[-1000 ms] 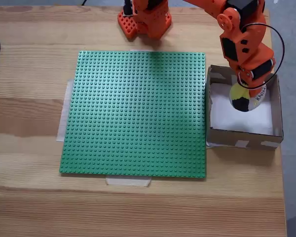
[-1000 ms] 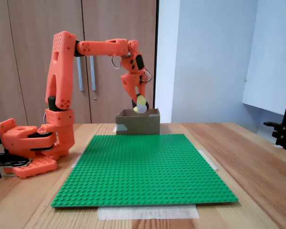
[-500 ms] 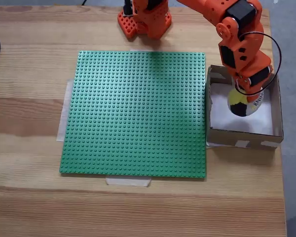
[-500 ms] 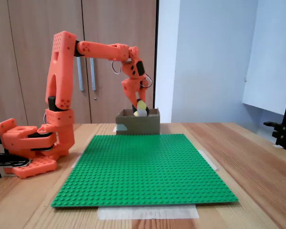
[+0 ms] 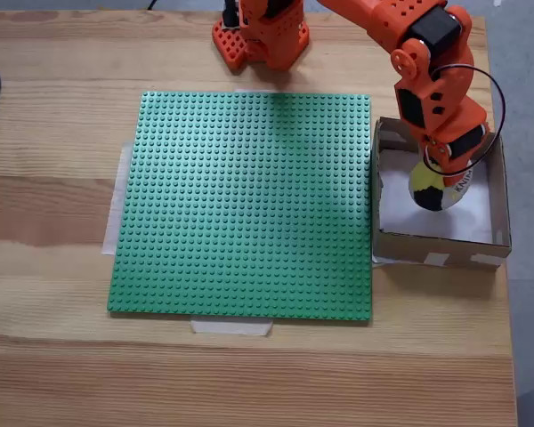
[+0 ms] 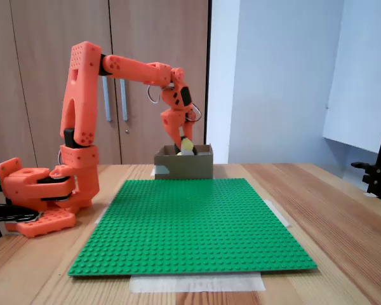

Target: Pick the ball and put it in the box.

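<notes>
Wooden table [image 6: 343,210], pale pine, nearest item from the front fixed view; bare planks run toward the wall.

Green studded baseplate [image 6: 190,222], square, taped flat to the table with pale strips at its edges; seen from above it fills the centre [image 5: 249,205]. Nothing rests on it.

Orange arm base [image 6: 41,197], at the left in the front view, beside the baseplate's left edge; from above it sits past the plate's top edge [image 5: 258,31].

Brown cardboard box [image 6: 184,165], shallow, low-walled, white inside, just beyond the baseplate's far edge in the front view. From above it lies touching or just beside the plate's right edge [image 5: 497,191], tape strips on its near corners.

Orange arm, reaching out over the box, wrist pointing down. Gripper [image 5: 438,173] closed around the ball, as far as both fixed views allow; the fingers themselves are largely hidden under the wrist.

Ball [image 5: 433,189], yellow, black and white, directly below the gripper and inside the box's outline, toward its middle-right. In the front view the ball [image 6: 187,145] sits about level with the box rim, partly sunk behind the wall. Whether it touches the white bottom cannot be told.

Judgement: the ball lies straight under the jaws and over the box floor, so letting go should need no sideways shift.
</notes>
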Robot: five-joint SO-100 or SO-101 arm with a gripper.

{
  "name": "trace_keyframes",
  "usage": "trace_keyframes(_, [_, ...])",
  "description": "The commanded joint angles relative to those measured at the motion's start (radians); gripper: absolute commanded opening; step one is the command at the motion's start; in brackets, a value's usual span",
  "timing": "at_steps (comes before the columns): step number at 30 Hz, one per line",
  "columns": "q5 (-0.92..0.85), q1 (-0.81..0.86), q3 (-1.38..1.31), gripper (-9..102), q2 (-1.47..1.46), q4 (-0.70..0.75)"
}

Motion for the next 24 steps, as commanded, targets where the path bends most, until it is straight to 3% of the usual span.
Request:
trace_keyframes(1, [0.003,-0.006,-0.029,5,0.018,-0.006])
trace_keyframes(11, [0.008,-0.011,-0.029,16,0.026,-0.011])
trace_keyframes(24, [0.002,-0.012,-0.046,18,0.075,0.003])
